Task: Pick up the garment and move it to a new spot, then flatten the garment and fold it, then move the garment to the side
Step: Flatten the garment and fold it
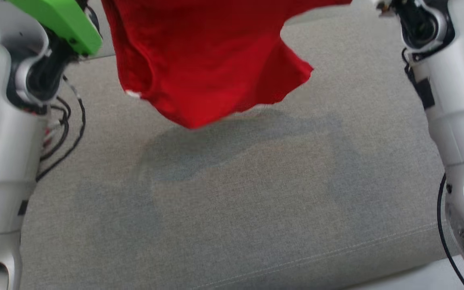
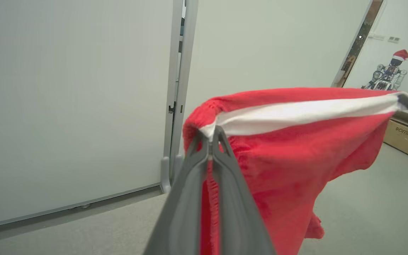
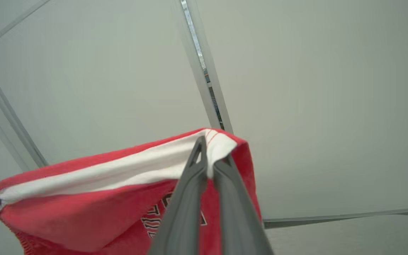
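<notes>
Red shirt (image 1: 208, 60) up in the air: it hung above the grey upholstered surface (image 1: 256, 225), its lower edge apparently clear of the fabric and its shadow (image 1: 216, 149) lying beneath. We had the left gripper (image 2: 209, 136) pressed together on one end of the white band (image 2: 296, 113) and the right gripper (image 3: 209, 159) pinching the other end, so the band ran taut between the two. Black-and-white lettering (image 3: 161, 212) showed on the hanging cloth in the right wrist view. We judged this the carrying step: picked up, not yet laid at its new spot. What the next move called for, we reckoned, was both arms lowering together, bottom edge touching down first, then drawing the band away so the cloth spread flat without bunching. Neither pinch should let go before the shirt lay on the surface.
</notes>
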Controlling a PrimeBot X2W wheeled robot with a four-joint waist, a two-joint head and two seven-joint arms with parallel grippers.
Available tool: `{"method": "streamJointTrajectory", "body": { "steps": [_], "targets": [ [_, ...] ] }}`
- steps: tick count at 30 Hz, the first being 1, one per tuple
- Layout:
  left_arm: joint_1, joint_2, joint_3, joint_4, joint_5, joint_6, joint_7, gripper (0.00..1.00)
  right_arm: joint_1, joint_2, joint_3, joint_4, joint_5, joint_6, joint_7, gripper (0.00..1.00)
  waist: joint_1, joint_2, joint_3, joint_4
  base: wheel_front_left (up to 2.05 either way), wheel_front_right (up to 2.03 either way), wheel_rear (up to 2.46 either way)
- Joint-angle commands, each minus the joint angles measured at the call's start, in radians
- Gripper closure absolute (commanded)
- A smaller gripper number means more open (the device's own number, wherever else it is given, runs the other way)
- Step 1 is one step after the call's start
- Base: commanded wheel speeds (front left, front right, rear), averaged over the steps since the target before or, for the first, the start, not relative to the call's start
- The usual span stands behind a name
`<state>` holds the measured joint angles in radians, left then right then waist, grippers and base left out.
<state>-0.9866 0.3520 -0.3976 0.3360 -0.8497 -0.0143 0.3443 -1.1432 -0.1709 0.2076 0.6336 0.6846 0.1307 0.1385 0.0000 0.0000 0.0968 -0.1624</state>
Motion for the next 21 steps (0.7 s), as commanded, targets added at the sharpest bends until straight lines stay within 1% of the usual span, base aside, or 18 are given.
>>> {"method": "streamJointTrajectory", "body": {
  "steps": [1,3,5,6,8,11,14,16,19,21],
  "targets": [
    [-0.096,-0.016,0.002,0.049,0.048,0.011,-0.05,1.0,-0.1,0.021,-0.044,0.062,-0.066,0.0,-0.077,1.0,0.0,0.0,0.155,-0.061,0.0,0.0,0.0],
    [-0.186,-0.03,-0.006,0.091,0.099,0.003,-0.119,1.0,-0.192,0.043,-0.09,0.122,-0.127,0.0,-0.169,1.0,0.0,0.0,0.203,-0.07,0.0,0.0,0.0],
    [-0.264,-0.049,0.002,0.131,0.133,0.001,-0.203,1.0,-0.264,0.07,-0.129,0.166,-0.16,0.0,-0.252,1.0,0.0,0.0,0.245,-0.081,0.0,0.0,0.0],
    [-0.264,-0.049,0.002,0.131,0.133,0.001,-0.203,1.0,-0.264,0.07,-0.129,0.166,-0.16,0.0,-0.252,1.0,0.0,0.0,0.245,-0.081,0.0,0.0,0.0],
    [-0.331,-0.049,0.001,0.168,0.174,-0.011,-0.29,1.0,-0.314,0.089,-0.147,0.198,-0.19,0.0,-0.318,1.0,0.0,0.0,0.283,-0.095,0.0,0.0,0.0],
    [-0.391,-0.04,-0.008,0.226,0.214,-0.039,-0.375,1.0,-0.346,0.109,-0.138,0.227,-0.179,0.0,-0.358,1.0,0.0,0.0,0.339,-0.119,0.0,0.0,0.0],
    [-0.405,-0.02,-0.002,0.292,0.217,-0.059,-0.418,1.0,-0.313,0.116,-0.097,0.234,-0.143,0.0,-0.376,1.0,0.0,0.0,0.383,-0.137,0.0,0.0,0.0],
    [-0.378,-0.007,-0.006,0.332,0.21,-0.074,-0.434,1.0,-0.273,0.119,-0.057,0.234,-0.112,0.0,-0.383,1.0,0.0,0.0,0.401,-0.147,0.0,0.0,0.0],
    [-0.323,0.004,-0.002,0.37,0.177,-0.093,-0.45,1.0,-0.203,0.119,0.036,0.211,-0.052,-0.001,-0.385,1.0,0.0,0.0,0.414,-0.152,0.0,0.0,0.0],
    [-0.279,0.011,-0.002,0.372,0.149,-0.104,-0.461,1.0,-0.145,0.119,0.107,0.184,-0.006,0.0,-0.379,1.0,0.0,0.0,0.411,-0.151,0.0,0.0,0.0]
  ]
}}
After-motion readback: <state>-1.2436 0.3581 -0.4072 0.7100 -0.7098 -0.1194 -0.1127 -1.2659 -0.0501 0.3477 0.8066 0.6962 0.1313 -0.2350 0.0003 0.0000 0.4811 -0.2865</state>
